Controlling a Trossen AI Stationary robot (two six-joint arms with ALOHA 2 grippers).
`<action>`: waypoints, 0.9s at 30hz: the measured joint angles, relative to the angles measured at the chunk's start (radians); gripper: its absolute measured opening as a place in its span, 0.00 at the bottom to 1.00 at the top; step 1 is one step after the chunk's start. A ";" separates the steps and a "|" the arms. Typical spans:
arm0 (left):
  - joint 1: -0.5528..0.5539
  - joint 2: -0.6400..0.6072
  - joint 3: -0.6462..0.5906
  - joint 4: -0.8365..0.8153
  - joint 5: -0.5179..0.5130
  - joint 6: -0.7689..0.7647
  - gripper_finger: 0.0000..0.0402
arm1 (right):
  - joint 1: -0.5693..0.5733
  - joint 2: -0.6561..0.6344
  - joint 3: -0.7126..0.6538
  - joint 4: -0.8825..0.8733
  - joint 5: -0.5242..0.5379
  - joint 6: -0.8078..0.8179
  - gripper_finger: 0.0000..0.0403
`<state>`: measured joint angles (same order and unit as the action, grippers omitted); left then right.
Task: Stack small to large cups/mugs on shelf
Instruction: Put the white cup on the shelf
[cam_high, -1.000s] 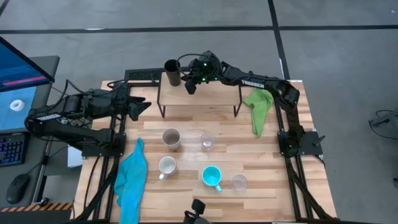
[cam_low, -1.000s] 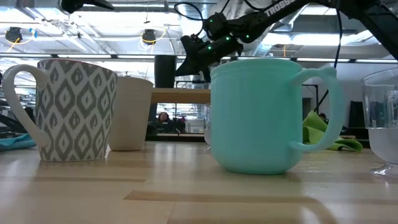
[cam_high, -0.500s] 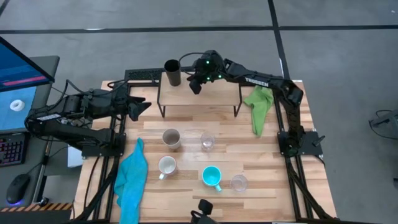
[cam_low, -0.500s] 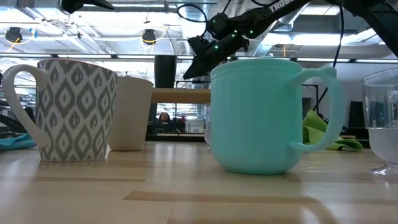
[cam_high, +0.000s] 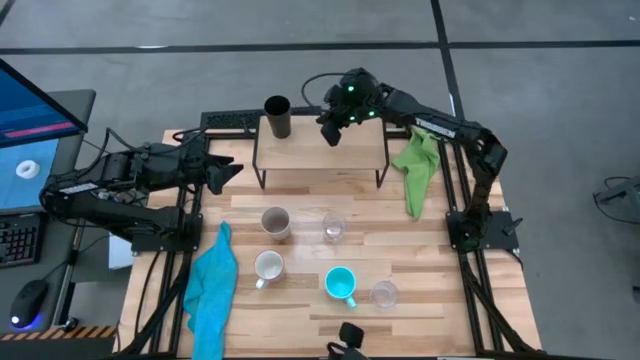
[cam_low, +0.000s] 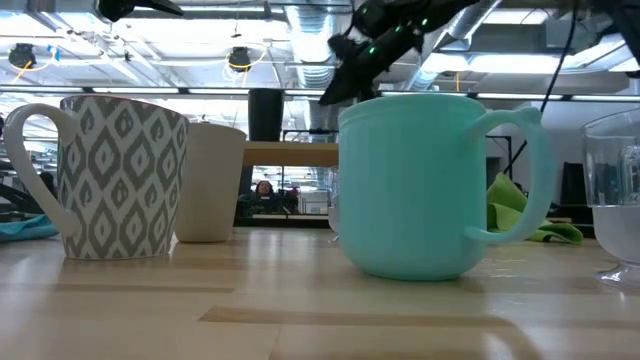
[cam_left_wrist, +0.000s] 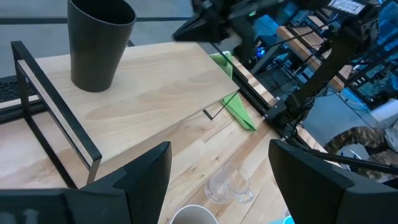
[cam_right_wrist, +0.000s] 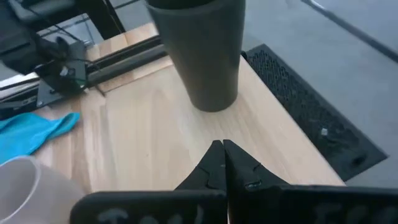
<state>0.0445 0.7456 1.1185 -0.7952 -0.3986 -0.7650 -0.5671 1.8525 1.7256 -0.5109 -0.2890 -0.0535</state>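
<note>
Slatted wood table (cam_high: 420, 260) is carrying five vessels, apparently waiting to be stacked. On the shelf (cam_high: 320, 150) the black tumbler (cam_high: 277, 117) is standing alone at one end, likely as the row's start. Right end effector (cam_high: 332, 135) is hovering above the shelf, fingers pressed together and gripping nothing; left end effector (cam_high: 228, 172) is waiting spread wide beside the shelf. Grey floor is surrounding everything.

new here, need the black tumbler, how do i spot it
Find the small wooden shelf at the table's far edge. The black tumbler stands upright on its left corner, the only cup up there; the others are lower, on the tabletop.
</note>
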 joint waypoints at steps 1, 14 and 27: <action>0.000 0.000 0.000 0.000 0.000 0.000 0.65 | 0.000 -0.020 0.000 -0.018 0.001 -0.011 0.01; 0.000 0.000 0.000 0.000 0.000 -0.005 0.65 | 0.000 -0.338 0.000 -0.352 0.040 -0.118 0.01; 0.000 0.008 0.000 0.001 -0.001 -0.077 0.65 | 0.000 -0.567 0.000 -0.610 0.115 -0.142 0.01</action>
<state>0.0448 0.7538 1.1187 -0.7940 -0.3996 -0.8419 -0.5674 1.2857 1.7256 -1.1212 -0.1738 -0.1953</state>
